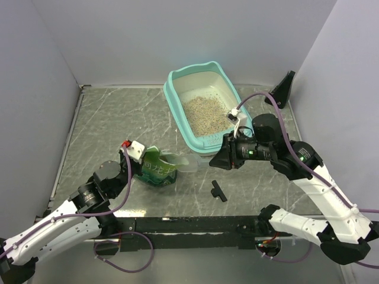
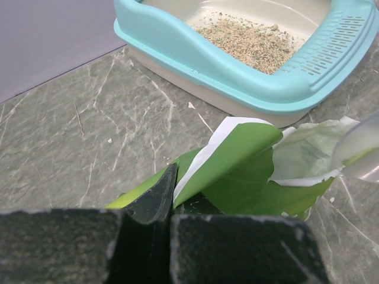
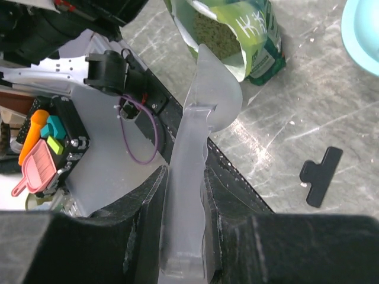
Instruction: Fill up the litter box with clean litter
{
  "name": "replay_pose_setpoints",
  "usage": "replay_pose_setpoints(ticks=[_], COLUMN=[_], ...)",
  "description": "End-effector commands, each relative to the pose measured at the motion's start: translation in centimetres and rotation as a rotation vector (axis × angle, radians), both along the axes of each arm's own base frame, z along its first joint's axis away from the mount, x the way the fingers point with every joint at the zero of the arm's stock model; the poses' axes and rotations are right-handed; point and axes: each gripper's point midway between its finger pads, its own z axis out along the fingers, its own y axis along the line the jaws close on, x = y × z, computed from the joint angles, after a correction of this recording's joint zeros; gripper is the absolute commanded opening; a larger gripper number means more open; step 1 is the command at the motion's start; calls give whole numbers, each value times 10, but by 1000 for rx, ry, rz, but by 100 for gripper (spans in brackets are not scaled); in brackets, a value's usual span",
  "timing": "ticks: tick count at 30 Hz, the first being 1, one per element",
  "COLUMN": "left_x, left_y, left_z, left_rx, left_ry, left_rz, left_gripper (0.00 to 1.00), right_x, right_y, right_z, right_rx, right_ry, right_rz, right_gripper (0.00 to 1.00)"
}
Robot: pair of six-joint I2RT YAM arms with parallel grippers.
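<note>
Bright, even light; soft shadows; near wrist-view foregrounds blurred.

Litter box (image 1: 176, 105) on table (image 1: 106, 118), far centre-right, litter (image 1: 204, 113) inside; bag (image 1: 157, 167) nearer and left of it, scoop (image 1: 188, 164) at its mouth, clip (image 1: 218, 190) near-right of bag.

Green glossy bag (image 1: 159, 167) on grey marble-pattern table (image 1: 112, 118), mouth open toward right. Clear plastic scoop (image 1: 188, 163), bowl at bag's mouth. Black clip (image 1: 218, 190) flat on table, nearer front edge. Black wedge-shaped object (image 1: 283, 90) in far right corner. Plain grey walls (image 1: 177, 35).
</note>
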Motion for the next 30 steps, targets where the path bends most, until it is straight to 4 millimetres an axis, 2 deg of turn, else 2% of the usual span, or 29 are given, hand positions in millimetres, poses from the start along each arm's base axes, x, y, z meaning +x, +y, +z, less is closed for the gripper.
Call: replay_pose_setpoints(ticks=[1,7,15,21,24,29,30], left_x=[-3,-5,-6,-7,-7,-7,-7], left_y=[-7,-13,-17,-20,-20,-19,-18], left_z=[18,13,11,6,7,8,8], left_rx=[-50,-36,-27,-12,-12,-18,-20], left_ry=[-24,-9,-3,10,8,5,5], left_rz=[-41,-69,-96,-109,-111,-104,-101], left_gripper=[1,1,1,1,1,1,1], right_x=[12,24,38,41,41,41,39], right_y=[13,25,28,28,29,33,34], right_z=[12,9,3,28,34,22,14], right_rx=[44,24,-22,7,5,-10,-19], right_ry=[-45,-40,-59,-103,-113,-88,-73], right_rz=[-5,1,-17,-21,-13,14,23], right_gripper=[0,0,0,0,0,0,0])
